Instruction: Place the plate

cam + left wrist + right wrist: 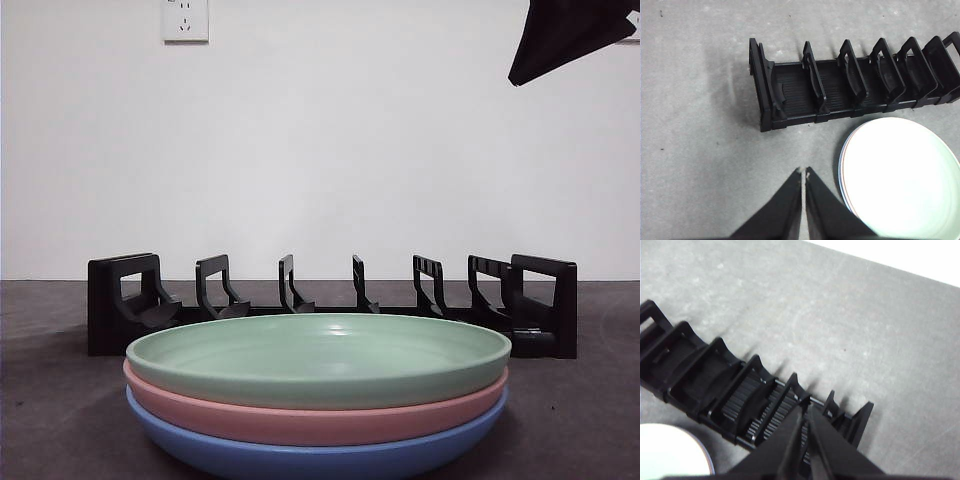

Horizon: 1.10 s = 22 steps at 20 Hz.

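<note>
Three plates are stacked at the front of the table: a green plate on top, a pink plate under it and a blue plate at the bottom. Behind them stands a black slotted plate rack, with no plate in it. The left wrist view shows the rack and the stack's green plate. My left gripper is shut and empty, above bare table beside the stack. My right gripper is shut and empty, high above the rack's end; it shows as a black tip at the top right.
The table is a dark grey mat. A white wall with a socket stands behind the rack. An edge of the plate stack shows in the right wrist view.
</note>
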Tool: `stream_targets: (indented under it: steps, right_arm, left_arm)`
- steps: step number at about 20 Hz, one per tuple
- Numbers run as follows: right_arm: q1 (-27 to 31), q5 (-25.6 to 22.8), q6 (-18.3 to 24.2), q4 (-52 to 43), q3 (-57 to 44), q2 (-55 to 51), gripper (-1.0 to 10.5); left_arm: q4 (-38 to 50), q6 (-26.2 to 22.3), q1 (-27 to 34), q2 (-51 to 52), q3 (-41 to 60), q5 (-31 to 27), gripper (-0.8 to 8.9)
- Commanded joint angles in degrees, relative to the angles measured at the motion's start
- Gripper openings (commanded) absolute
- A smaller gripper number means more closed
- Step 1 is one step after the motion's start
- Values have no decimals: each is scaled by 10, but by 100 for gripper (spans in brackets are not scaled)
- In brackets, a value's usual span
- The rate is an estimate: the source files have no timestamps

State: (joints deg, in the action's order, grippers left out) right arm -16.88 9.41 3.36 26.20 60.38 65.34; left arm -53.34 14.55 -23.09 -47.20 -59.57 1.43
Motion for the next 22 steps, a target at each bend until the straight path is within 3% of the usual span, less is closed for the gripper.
stream_targets:
  steps: [1, 4, 5, 7, 12, 16, 22]
  right_arm:
    - [-3, -1, -3, -9, 6, 5, 19]
    - [-3, -2, -3, -9, 6, 5, 19]
    - [-3, -2, -3, -9, 6, 5, 19]
    - [-2, -3, -3, -9, 6, 5, 19]
    - [-2, -3, -3, -9, 6, 5, 19]
    - [-2, -4, -3, -9, 6, 5, 19]
    - [-2, -4, -3, -9, 6, 5, 19]
  left_arm:
    - [7, -3, -2, -2, -11, -1, 7]
    - [7, -11, -2, -2, -11, -2, 7]
    - [8, -57, 0, 1, -11, -3, 7]
    - [57, -80, 7, 39, 25, -12, 7]
    - [341, -123, 112, 308, 323, -36, 7]
    - [370, -118, 178, 430, 470, -36, 7]
    - [446, -117, 207, 470, 567, -30, 7]
